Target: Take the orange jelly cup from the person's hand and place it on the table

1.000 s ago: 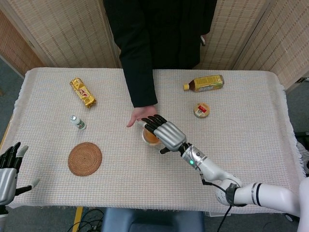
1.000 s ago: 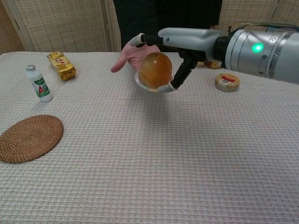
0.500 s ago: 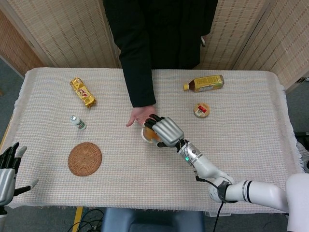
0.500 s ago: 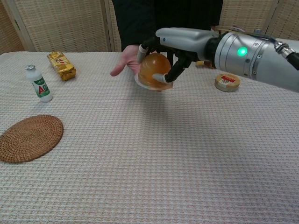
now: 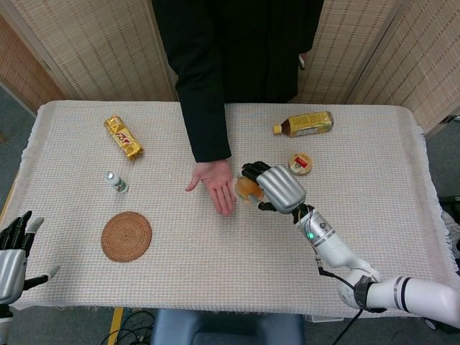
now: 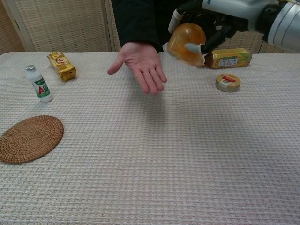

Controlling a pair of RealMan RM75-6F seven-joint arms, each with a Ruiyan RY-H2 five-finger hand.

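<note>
The robot's right hand (image 6: 206,28) holds the round orange jelly cup (image 6: 186,43) up in the air, well above the cloth-covered table (image 6: 150,159). Its fingers (image 6: 193,47) wrap around the cup's sides, and the cup is held so its clear orange dome faces up. The person's bare open hand (image 6: 140,65) is just beside it, palm up, with nothing in it. The cup looks small and light, so it should be easy to carry. Its plastic looks smooth and may slip, and it may squash if squeezed hard. A soft hold around the sides near the white rim looks best. The cup is not yet on the table. The robot's left hand (image 5: 13,253) is at the table's near corner, with its fingers apart and holding nothing.
</note>
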